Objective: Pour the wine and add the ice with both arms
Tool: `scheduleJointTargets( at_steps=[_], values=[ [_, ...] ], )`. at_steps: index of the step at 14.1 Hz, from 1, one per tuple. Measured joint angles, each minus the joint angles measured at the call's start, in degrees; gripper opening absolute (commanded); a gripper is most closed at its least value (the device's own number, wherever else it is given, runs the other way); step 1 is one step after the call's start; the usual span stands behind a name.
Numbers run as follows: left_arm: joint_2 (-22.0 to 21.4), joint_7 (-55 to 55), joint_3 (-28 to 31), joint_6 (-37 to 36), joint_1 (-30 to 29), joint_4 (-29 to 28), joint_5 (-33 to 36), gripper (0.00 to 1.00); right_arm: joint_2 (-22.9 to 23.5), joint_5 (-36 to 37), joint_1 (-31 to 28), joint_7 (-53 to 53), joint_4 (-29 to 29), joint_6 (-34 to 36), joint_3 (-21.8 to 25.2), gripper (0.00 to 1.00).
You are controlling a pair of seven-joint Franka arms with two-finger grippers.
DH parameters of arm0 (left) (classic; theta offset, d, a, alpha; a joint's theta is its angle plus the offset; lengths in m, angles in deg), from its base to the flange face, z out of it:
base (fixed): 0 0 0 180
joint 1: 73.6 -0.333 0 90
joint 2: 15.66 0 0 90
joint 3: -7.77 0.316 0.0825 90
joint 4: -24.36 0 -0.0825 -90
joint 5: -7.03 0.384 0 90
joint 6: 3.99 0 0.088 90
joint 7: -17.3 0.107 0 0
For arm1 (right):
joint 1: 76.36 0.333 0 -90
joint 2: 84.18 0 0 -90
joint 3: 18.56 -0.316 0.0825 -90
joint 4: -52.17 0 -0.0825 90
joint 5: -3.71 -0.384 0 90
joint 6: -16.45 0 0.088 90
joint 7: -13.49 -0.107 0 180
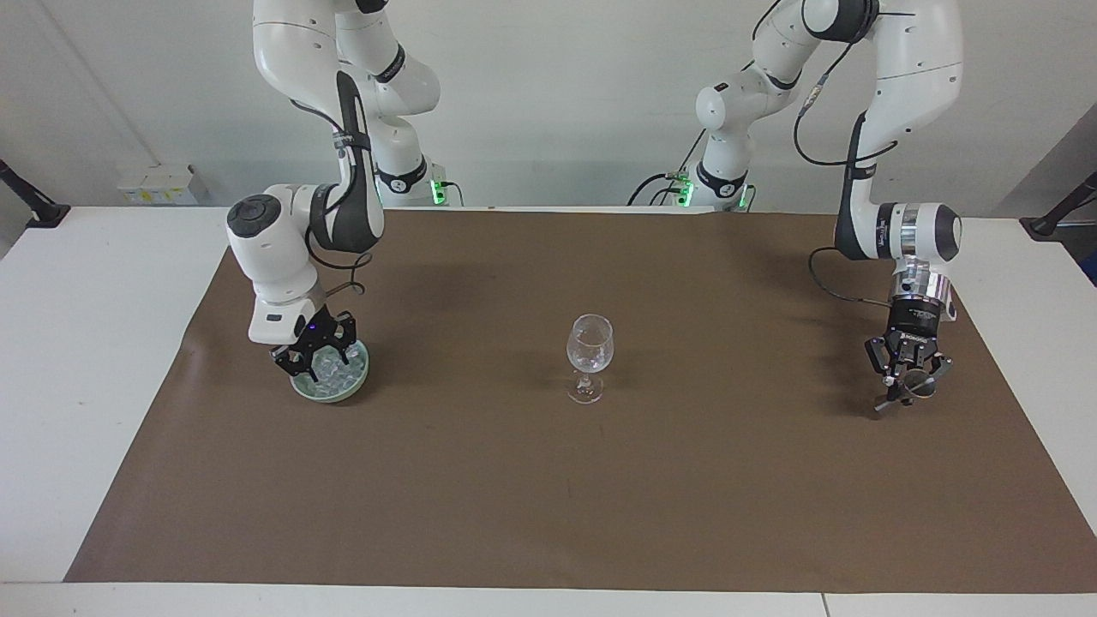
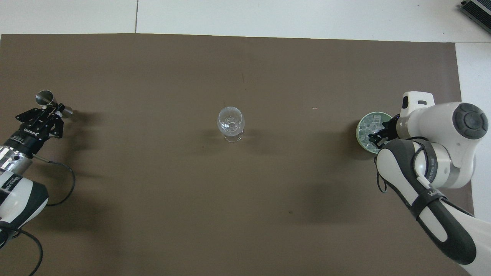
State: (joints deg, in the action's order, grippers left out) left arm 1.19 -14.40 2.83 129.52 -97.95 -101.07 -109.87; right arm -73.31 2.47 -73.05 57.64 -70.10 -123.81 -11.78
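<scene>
A clear wine glass stands upright in the middle of the brown mat. At the right arm's end sits a pale green bowl heaped with ice. My right gripper reaches down into that bowl among the cubes. At the left arm's end, my left gripper is shut on a tilted metal jigger, low over the mat. Wine is out of view.
The brown mat covers most of the white table. Small white boxes lie beside the right arm's base. A dark device shows at the farthest corner, toward the right arm's end.
</scene>
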Motion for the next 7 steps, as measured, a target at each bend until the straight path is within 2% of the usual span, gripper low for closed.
scheduleJointTargets(
  at_steps=[7],
  values=[
    [1.4,-1.1,0.1,-0.2,-1.3,0.7,-0.1,0.0,0.0,0.0,0.0,0.0,0.0,0.4,0.8,0.59]
  ],
)
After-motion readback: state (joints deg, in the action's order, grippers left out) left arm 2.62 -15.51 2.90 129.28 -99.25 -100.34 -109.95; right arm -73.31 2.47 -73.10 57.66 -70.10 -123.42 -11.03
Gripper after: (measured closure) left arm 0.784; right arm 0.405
